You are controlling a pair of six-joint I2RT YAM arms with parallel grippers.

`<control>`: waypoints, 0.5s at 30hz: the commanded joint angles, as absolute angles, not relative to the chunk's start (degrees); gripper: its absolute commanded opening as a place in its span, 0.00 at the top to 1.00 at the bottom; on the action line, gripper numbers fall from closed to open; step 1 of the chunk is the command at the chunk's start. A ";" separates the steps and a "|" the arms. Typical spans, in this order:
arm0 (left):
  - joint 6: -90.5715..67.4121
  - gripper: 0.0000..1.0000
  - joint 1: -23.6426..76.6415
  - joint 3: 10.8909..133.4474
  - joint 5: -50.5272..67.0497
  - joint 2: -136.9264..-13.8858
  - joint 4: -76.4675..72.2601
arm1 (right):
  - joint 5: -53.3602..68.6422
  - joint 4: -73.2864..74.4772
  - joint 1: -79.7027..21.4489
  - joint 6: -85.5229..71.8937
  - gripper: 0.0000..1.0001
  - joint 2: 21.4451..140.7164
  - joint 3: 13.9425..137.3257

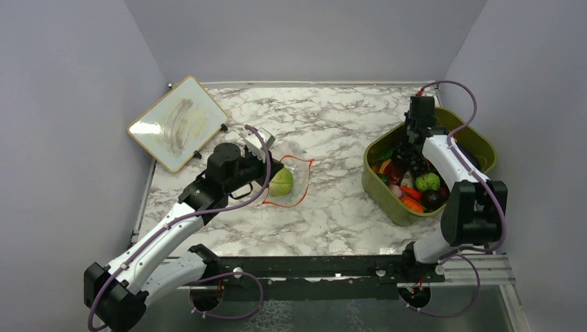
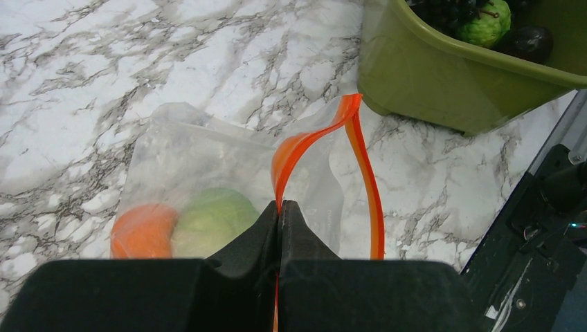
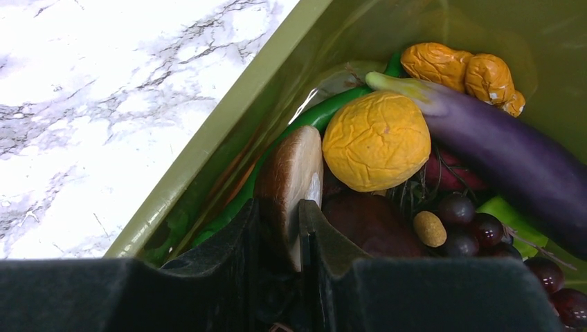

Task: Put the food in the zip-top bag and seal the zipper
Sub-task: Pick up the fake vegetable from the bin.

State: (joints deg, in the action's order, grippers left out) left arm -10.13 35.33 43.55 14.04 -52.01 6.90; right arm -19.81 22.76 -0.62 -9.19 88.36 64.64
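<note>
The clear zip-top bag (image 1: pixel 294 181) lies mid-table with its red-orange zipper (image 2: pixel 360 166) gaping open. A light-green cabbage ball (image 2: pixel 211 220) and an orange piece (image 2: pixel 142 232) sit inside it. My left gripper (image 2: pixel 280 207) is shut on one lip of the zipper and holds it up; it shows beside the bag in the top view (image 1: pixel 271 174). My right gripper (image 3: pixel 280 207) is inside the olive-green bin (image 1: pixel 387 190), shut on a brown round piece (image 3: pixel 291 176) with a pale face. Dark purple grapes (image 3: pixel 471 221) lie next to it in the bin.
The bin also holds a yellow wrinkled ball (image 3: pixel 377 142), a purple eggplant (image 3: pixel 512 159), a green pepper and other toy food. A framed whiteboard (image 1: pixel 178 123) lies at the back left. Grey walls close three sides; a black rail (image 1: pixel 311 266) runs along the near edge.
</note>
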 commanded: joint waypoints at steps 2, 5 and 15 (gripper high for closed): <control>-9.67 1.00 35.53 42.98 11.98 -50.29 5.63 | -20.93 23.76 -0.40 -9.71 0.90 84.37 66.37; -9.71 1.00 35.51 43.02 12.07 -50.20 5.63 | -20.76 24.18 -0.44 -9.84 0.91 83.02 66.18; -9.84 1.00 35.49 42.81 11.06 -49.95 5.60 | -19.91 29.78 -1.09 -12.23 0.92 78.33 68.97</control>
